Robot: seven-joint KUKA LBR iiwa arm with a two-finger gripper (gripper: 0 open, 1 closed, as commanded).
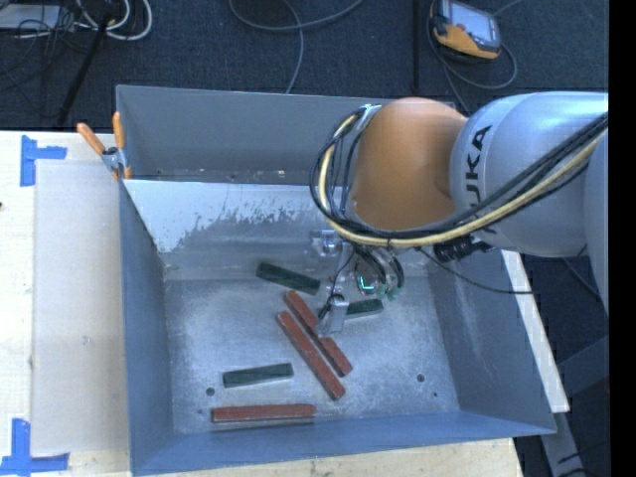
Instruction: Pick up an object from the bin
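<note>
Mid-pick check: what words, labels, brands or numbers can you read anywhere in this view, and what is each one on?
"UKA": on the silver arm link, lettering running along it; the start of the word is hidden.
Handheld device on the floor beyond the bin: screen too small to read.
Red-brown bars and dark green bars in the bin: no readable marks.

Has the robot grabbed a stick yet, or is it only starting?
Not yet, as far as I can see. The hand is down in the bin, at the top end of two slanted red-brown sticks, beside a dark green stick. Nothing looks lifted; grabbing and lifting are left.
</note>
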